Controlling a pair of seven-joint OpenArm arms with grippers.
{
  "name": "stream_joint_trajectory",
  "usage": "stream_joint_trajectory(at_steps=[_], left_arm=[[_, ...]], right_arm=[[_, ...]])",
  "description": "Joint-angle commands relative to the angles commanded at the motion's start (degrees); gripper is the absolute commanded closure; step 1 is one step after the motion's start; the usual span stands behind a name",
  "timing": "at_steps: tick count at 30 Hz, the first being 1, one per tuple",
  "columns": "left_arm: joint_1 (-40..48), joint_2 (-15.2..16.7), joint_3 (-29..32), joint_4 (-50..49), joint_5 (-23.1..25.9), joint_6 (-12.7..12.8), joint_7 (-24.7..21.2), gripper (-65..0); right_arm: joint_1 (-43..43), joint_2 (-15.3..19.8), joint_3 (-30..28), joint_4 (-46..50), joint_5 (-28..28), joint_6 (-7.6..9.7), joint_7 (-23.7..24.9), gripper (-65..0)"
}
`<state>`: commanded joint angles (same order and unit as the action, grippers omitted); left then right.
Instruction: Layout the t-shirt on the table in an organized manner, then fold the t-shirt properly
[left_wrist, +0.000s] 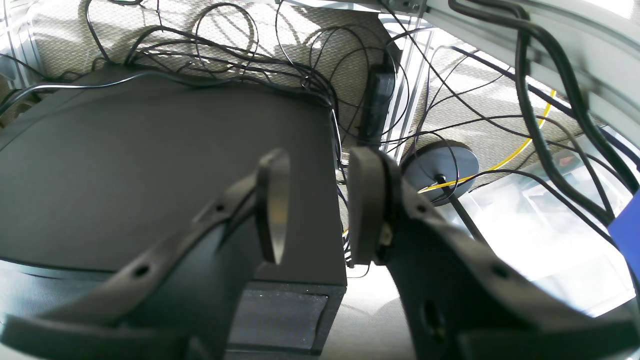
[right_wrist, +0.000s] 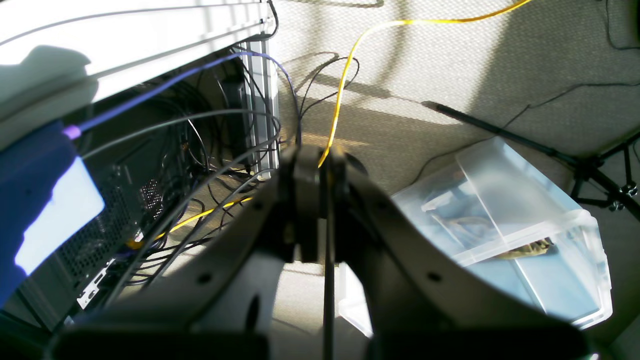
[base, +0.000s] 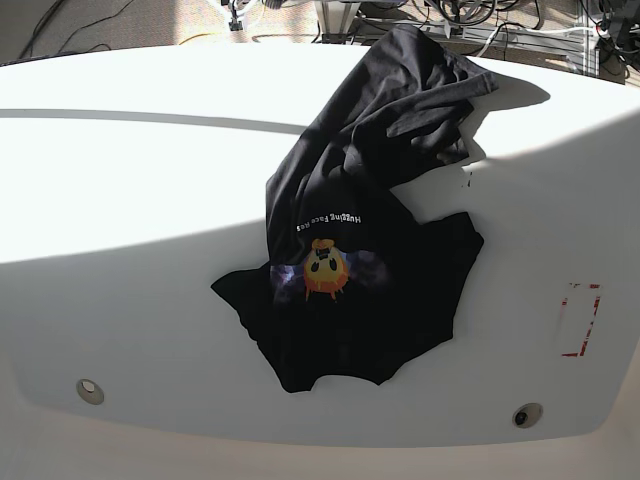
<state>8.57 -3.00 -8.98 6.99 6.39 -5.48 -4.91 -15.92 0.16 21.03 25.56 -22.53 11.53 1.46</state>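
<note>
A large white rounded table carries a crumpled black t-shirt just right of centre, printed side up, unspread. Neither arm reaches it: the right gripper pressed closed and empty, the left gripper parted and empty.

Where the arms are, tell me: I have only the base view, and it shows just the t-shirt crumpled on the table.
Observer: In the left wrist view the left gripper points down at a black case among cables below table level, jaws apart and empty.
Operator: Now report the right one.
Observer: In the right wrist view the right gripper has its jaws closed with nothing between them, above carpet beside a clear plastic bin.
Operator: Confirm neither touches cloth.
Observer: Neither wrist view shows any of the t-shirt.
</note>
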Motion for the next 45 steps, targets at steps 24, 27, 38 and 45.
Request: stream_joint_trajectory(at_steps=[24,27,38,45], left_arm=[[0.2,-0.1,-0.1,0.4,0.0,0.1,0.0,-18.1],[0.4,-0.1,-0.1,0.5,0.0,0.2,0.0,-18.1],[0.4,-0.2,-0.2,0.6,0.0,0.2,0.0,-18.1],[0.6,0.0,0.1,0.5,0.0,0.1,0.0,-18.6]], right_arm=[[-0.4,0.2,0.0,-0.4,0.0,0.17,0.7,-2.5],[-0.4,0.2,0.0,-0.3,0.0,0.06,0.7,-2.5],[-0.2,0.2,0.0,-0.3,0.0,0.23,0.5,-2.9],[-0.2,0.1,0.1,-0.5,0.0,0.18,-0.1,-2.5]])
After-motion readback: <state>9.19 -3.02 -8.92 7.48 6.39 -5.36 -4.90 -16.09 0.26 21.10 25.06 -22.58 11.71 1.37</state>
